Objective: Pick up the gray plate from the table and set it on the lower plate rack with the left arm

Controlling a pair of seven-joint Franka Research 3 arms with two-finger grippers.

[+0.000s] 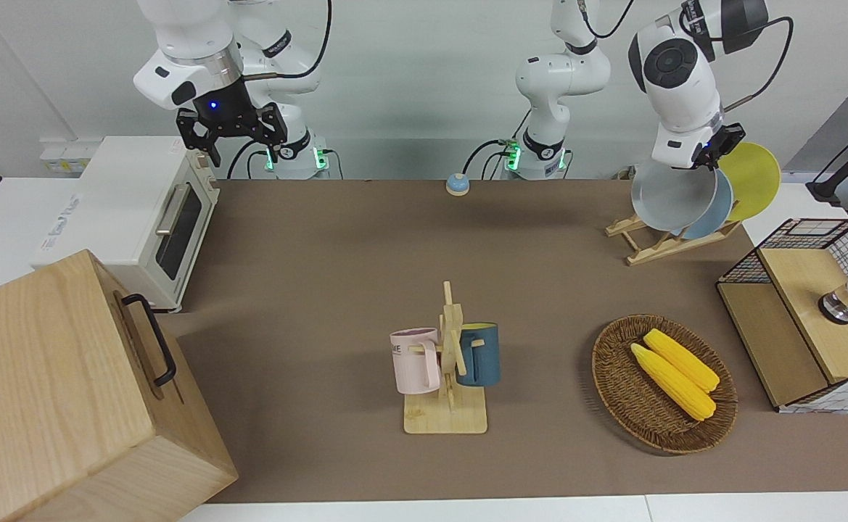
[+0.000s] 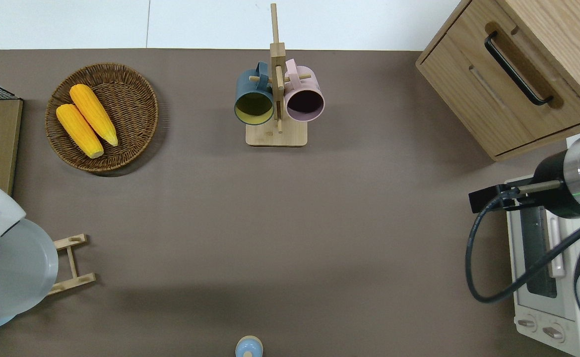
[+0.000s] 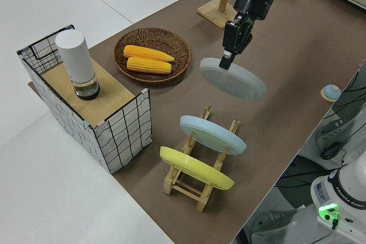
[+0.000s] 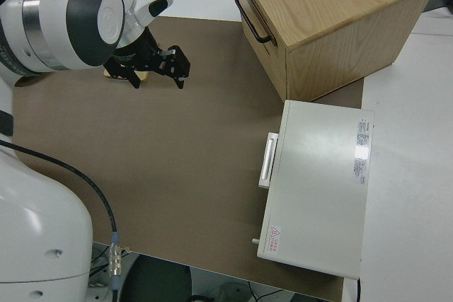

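My left gripper (image 3: 227, 61) is shut on the rim of the gray plate (image 3: 234, 81), which hangs tilted in the air. From overhead the gray plate (image 2: 22, 267) is over the lower plate rack (image 2: 71, 265). The rack (image 3: 194, 190) holds a light blue plate (image 3: 211, 134) and a yellow plate (image 3: 194, 168) in its slots. In the front view the gray plate (image 1: 670, 196) overlaps the light blue plate (image 1: 717, 210). The right arm is parked, its gripper (image 1: 229, 138) open.
A wicker basket (image 1: 612, 377) with two corn cobs and a mug tree (image 1: 449, 348) with a pink and a dark blue mug stand farther from the robots. A wire crate (image 1: 815, 312) is at the left arm's end. A toaster oven (image 1: 133, 217) and a wooden drawer box (image 1: 68, 391) are at the right arm's end.
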